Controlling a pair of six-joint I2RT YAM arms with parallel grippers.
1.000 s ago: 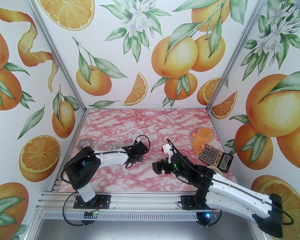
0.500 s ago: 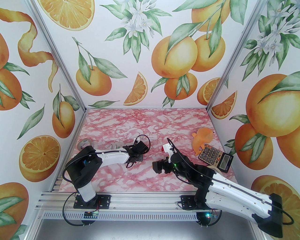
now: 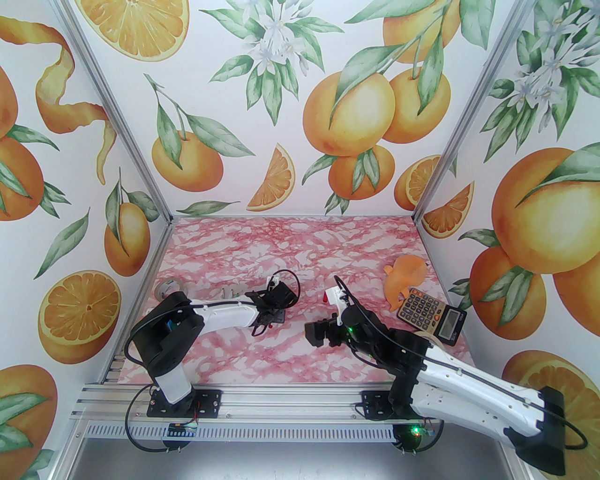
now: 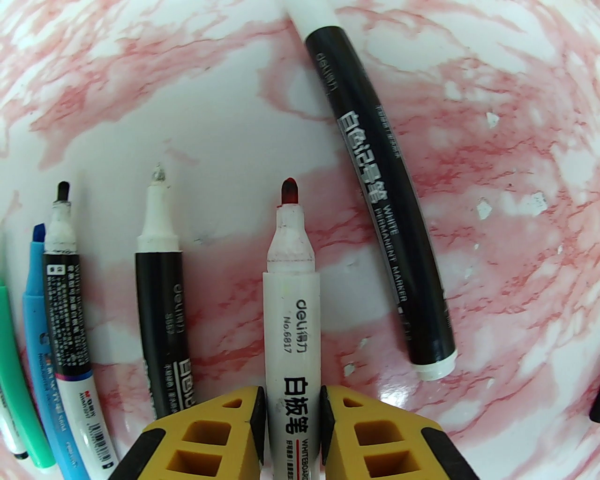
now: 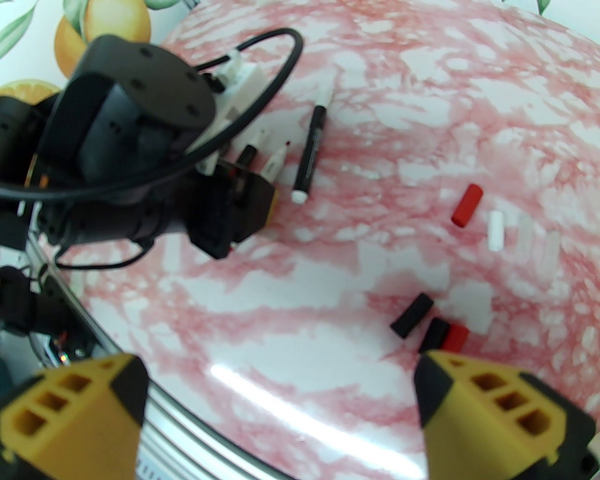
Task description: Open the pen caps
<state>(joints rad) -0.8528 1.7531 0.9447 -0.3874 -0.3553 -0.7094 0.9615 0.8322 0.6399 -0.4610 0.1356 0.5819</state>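
My left gripper (image 4: 292, 412) is shut on a white pen (image 4: 291, 300) with a bare red tip, its pads tight against both sides of the barrel. Left of it lie uncapped pens: a black one (image 4: 159, 290), a black-tipped one (image 4: 65, 290), a blue one (image 4: 35, 290) and a green one (image 4: 9, 351). To the right lies a black pen (image 4: 384, 197) with its white cap (image 4: 311, 14) still on. My right gripper (image 5: 281, 412) hangs wide open above loose pen caps: a red cap (image 5: 467, 205), a white cap (image 5: 496, 230) and black caps (image 5: 412, 315).
A calculator (image 3: 431, 316) and an orange soft toy (image 3: 405, 279) sit at the right side of the pink marbled table (image 3: 290, 243). A tape roll (image 3: 169, 287) lies at the left wall, and another roll (image 3: 424, 336) beside the right arm.
The left arm has shifted very slightly over the row of pens. The right arm has stayed still.
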